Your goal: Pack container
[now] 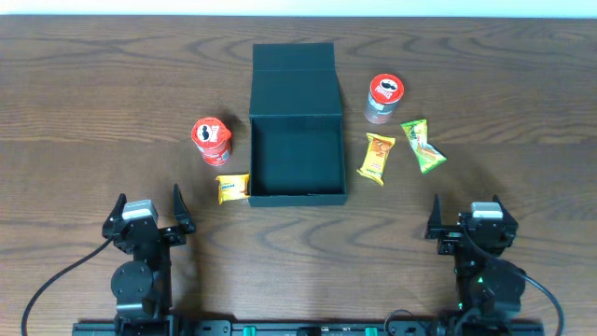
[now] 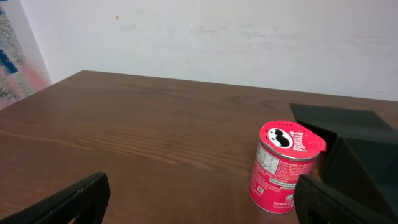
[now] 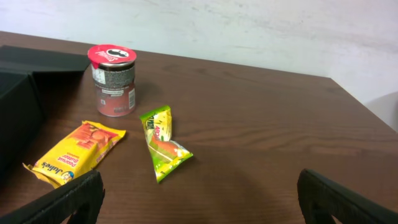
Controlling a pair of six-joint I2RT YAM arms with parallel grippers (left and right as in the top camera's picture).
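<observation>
The dark teal-black container (image 1: 297, 159) stands open at the table's middle, its flap lid (image 1: 293, 58) laid back. A red snack can (image 1: 211, 140) stands to its left, showing in the left wrist view as the red can (image 2: 283, 167) beside the container's wall (image 2: 364, 168). Another can (image 1: 383, 98) with a grey body stands to the right, with a yellow packet (image 1: 376, 157) and a green packet (image 1: 423, 146) below it. A small yellow packet (image 1: 232, 188) lies by the container's front left corner. My left gripper (image 1: 149, 209) and right gripper (image 1: 466, 217) both rest open near the front edge, holding nothing.
In the right wrist view the grey can (image 3: 114, 79), yellow packet (image 3: 76, 153) and green packet (image 3: 161, 140) lie ahead on bare wood. A white wall runs behind the table's far edge.
</observation>
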